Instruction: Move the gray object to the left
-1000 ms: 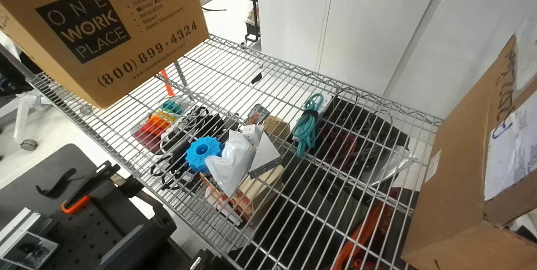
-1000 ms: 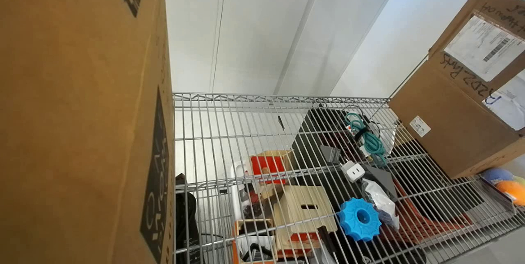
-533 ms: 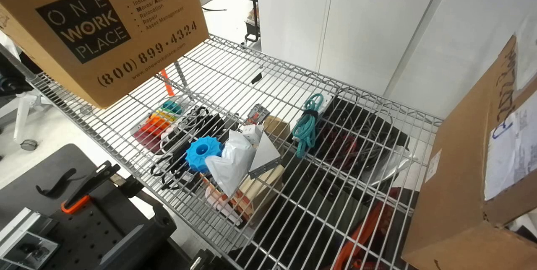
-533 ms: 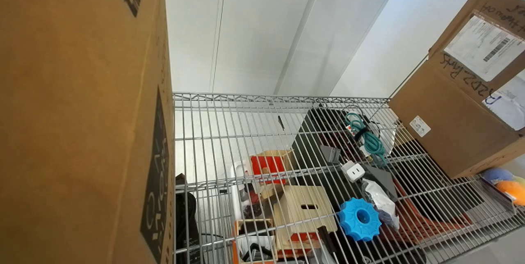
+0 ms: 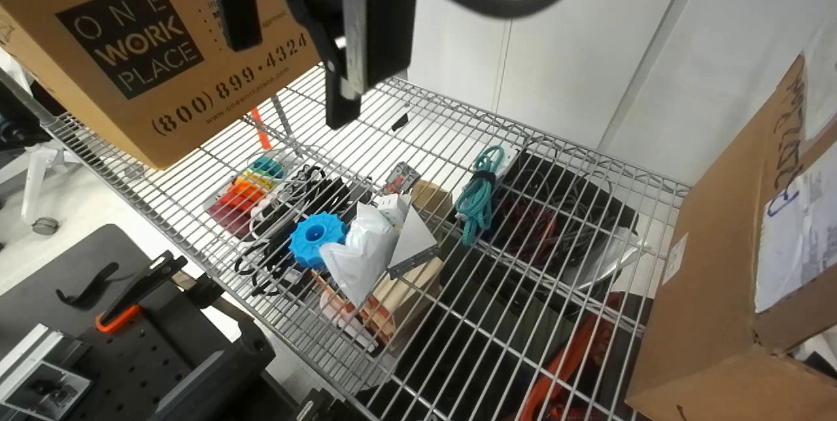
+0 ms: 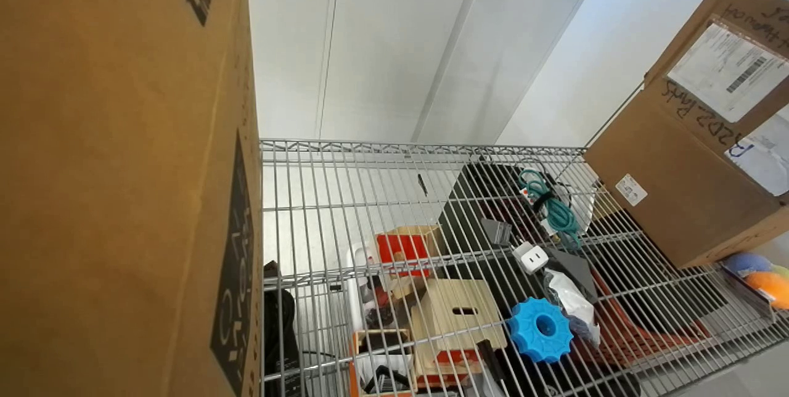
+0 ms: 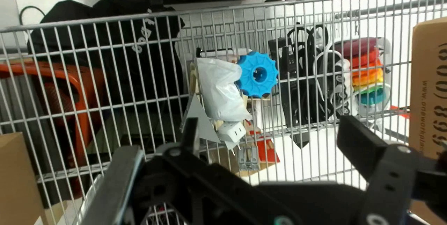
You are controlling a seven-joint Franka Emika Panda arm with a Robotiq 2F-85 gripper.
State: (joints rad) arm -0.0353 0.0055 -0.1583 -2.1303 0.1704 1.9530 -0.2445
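Observation:
A small grey bracket-like piece lies on the wire shelf, beyond a white plug adapter. The bracket also shows in both exterior views. A larger flat grey triangular piece lies beside the adapter and a white plastic bag; it shows in both exterior views. Which one the task means is unclear. My gripper is open and empty above the shelf. In an exterior view the gripper hangs high, apart from the objects, before the cardboard box.
A blue cog-shaped ring lies next to the bag. A bundled teal cable lies toward the shelf's back. Large cardboard boxes stand at both ends of the wire shelf. Several items show through the wires below.
My gripper has come down into an exterior view from the top edge, in front of the cardboard box. The objects on the shelf have not moved.

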